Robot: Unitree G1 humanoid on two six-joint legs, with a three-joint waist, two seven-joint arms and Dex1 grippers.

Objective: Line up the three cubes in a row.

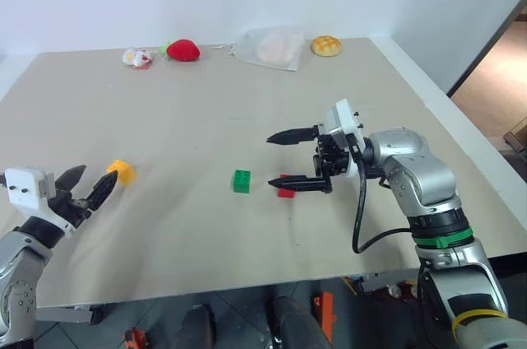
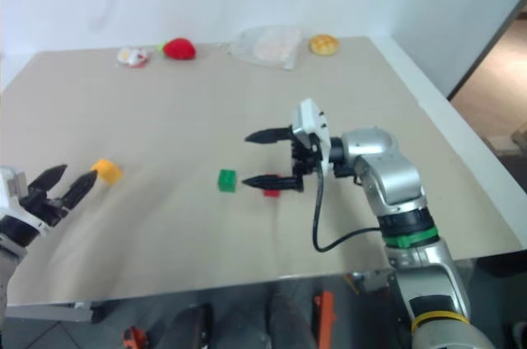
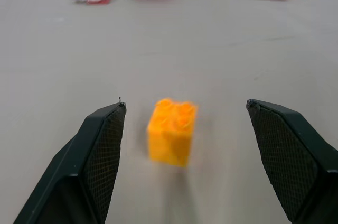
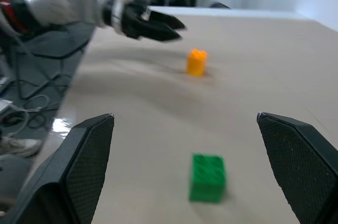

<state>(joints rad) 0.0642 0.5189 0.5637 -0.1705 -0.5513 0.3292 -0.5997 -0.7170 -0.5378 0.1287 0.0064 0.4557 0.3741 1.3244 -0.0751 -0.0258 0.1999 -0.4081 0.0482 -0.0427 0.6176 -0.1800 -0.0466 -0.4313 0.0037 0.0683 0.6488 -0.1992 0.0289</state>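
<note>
— Left pincer (image 1: pixel 88 183) first?
— Spread wide and empty, I see the yellow-orange cube (image 1: pixel 122 171) just beyond it on the table (image 1: pixel 206 110)

— And right?
— Right pincer (image 1: pixel 287 161) gapes empty too, red cube (image 1: pixel 286 191) under its lower finger, green cube (image 1: pixel 241 181) beside

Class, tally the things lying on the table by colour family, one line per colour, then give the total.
Yellow-orange: 2, studded plastic cube, round yellow bun
Green: 1, studded plastic cube
Red: 2, studded plastic cube, strawberry plush
Clear or mixed: 2, plastic bag, small wrapped item
Total: 7
</note>
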